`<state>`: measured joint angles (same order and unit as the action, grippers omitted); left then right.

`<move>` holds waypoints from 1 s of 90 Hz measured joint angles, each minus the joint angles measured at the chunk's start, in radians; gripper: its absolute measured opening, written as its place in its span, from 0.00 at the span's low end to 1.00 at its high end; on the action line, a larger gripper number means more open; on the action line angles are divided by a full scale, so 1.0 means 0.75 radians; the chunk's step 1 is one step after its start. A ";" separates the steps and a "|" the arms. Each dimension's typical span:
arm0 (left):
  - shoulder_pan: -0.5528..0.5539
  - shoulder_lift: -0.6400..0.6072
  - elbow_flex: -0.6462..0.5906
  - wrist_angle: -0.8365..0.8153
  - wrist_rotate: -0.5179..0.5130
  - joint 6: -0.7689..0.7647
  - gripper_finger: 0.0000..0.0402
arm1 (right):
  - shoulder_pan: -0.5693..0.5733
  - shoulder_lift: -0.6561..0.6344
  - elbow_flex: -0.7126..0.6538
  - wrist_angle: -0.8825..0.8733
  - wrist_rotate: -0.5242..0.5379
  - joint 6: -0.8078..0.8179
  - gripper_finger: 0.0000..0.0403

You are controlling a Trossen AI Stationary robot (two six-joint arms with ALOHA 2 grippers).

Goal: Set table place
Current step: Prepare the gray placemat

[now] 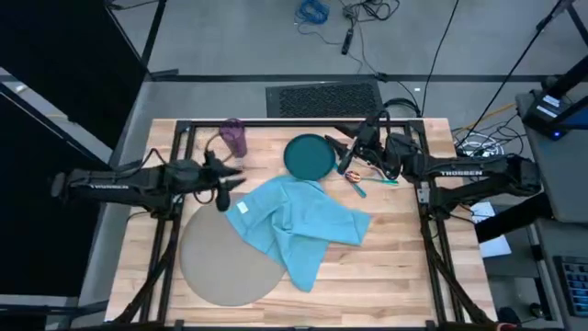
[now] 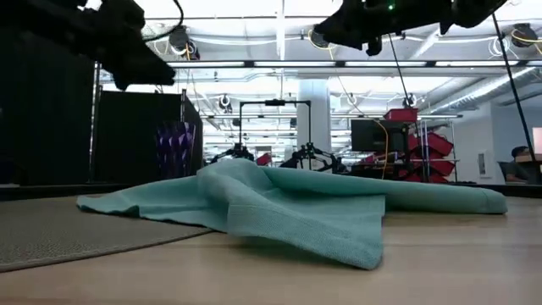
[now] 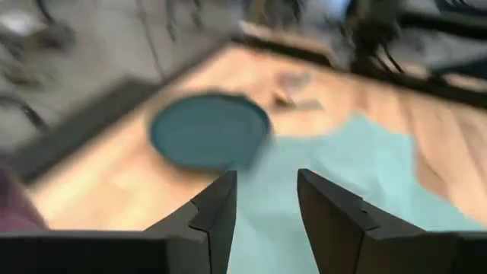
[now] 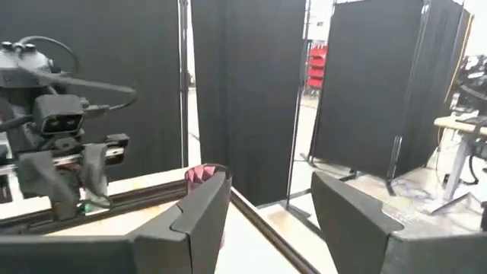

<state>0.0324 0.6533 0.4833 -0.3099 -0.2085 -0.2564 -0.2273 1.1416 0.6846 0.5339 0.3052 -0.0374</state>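
Observation:
A crumpled light-blue napkin [image 1: 299,221] lies mid-table, its left part resting on the big round grey-beige mat [image 1: 225,257]. A teal plate [image 1: 310,156] sits flat just beyond the napkin. A purple cup [image 1: 234,138] stands at the far left. Teal-handled cutlery [image 1: 360,181] lies to the right of the plate. My left gripper [image 1: 230,187] hangs open above the napkin's left edge and faces the plate [image 3: 209,129]. My right gripper [image 1: 354,152] hangs open above the plate's right side, with nothing between its fingers [image 4: 205,209].
The black metal frame [image 1: 303,120] borders the table's far edge. Bare wood shows at the near right [image 1: 386,276]. In the low view both arms stay high above the napkin [image 2: 296,203] and the mat [image 2: 68,229].

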 joint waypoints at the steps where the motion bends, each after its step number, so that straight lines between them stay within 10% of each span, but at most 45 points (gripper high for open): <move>1: -0.009 0.000 0.010 -0.039 0.000 -0.012 0.31 | 0.000 0.000 0.000 -0.002 0.000 0.000 0.44; 40: -0.124 0.090 0.140 -1.053 0.039 -0.845 0.31 | 0.001 0.000 0.000 -0.065 -0.086 0.078 0.44; 90: -0.224 0.502 0.111 -0.915 0.111 -0.802 0.31 | 0.103 0.000 0.000 -0.190 -0.132 0.072 0.44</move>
<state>-0.1359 1.0297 0.5667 -0.9965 -0.1249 -0.8581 -0.1499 1.1416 0.6846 0.3914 0.2062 0.0166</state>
